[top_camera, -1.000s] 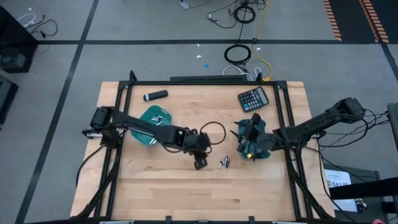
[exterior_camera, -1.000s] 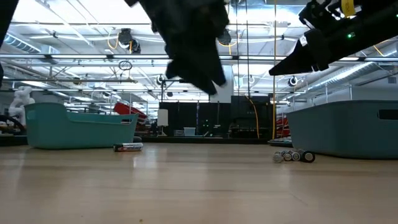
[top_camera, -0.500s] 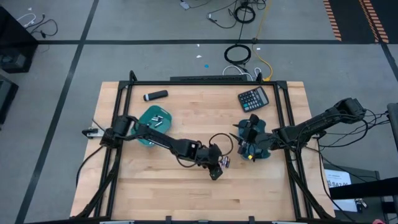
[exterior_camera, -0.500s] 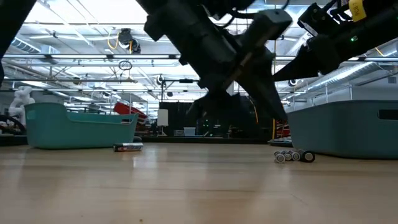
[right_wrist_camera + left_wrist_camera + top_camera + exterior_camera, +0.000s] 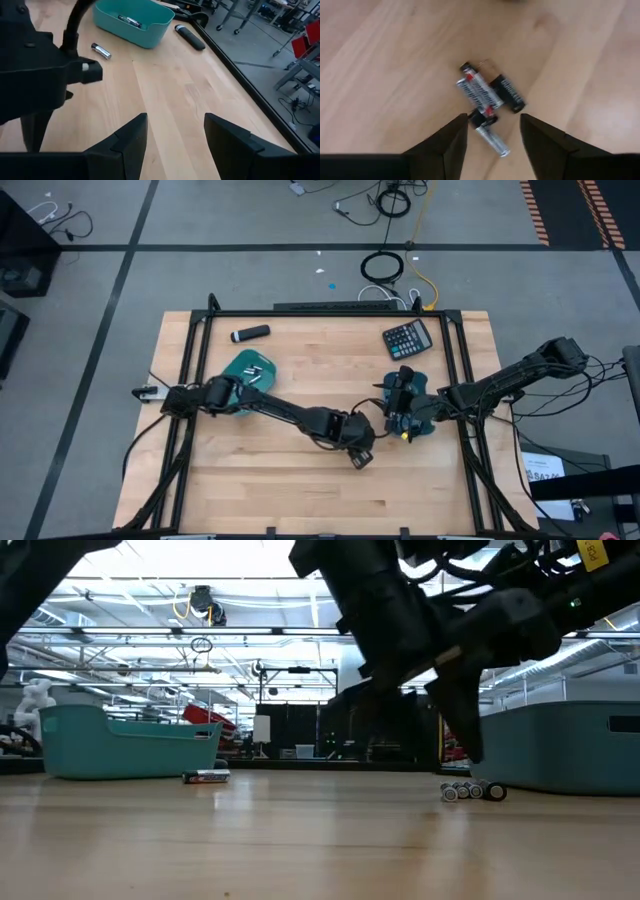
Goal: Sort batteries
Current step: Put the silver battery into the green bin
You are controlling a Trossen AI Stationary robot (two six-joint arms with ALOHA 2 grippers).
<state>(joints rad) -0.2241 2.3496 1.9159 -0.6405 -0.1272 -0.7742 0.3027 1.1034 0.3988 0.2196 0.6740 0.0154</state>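
Left pincer (image 5: 490,137) open and empty, hovering directly above a cluster of batteries (image 5: 487,97) on the wooden surface (image 5: 380,75), right pincer (image 5: 175,135) open, empty, waiting near its teal tray (image 5: 420,425)

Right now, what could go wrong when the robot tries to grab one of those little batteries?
1. The batteries lie bunched and touching, so the open left gripper above them might pinch two, or nudge the round cells so they roll away.
2. The right gripper waits open at the right teal tray, close by; the arms could bump.
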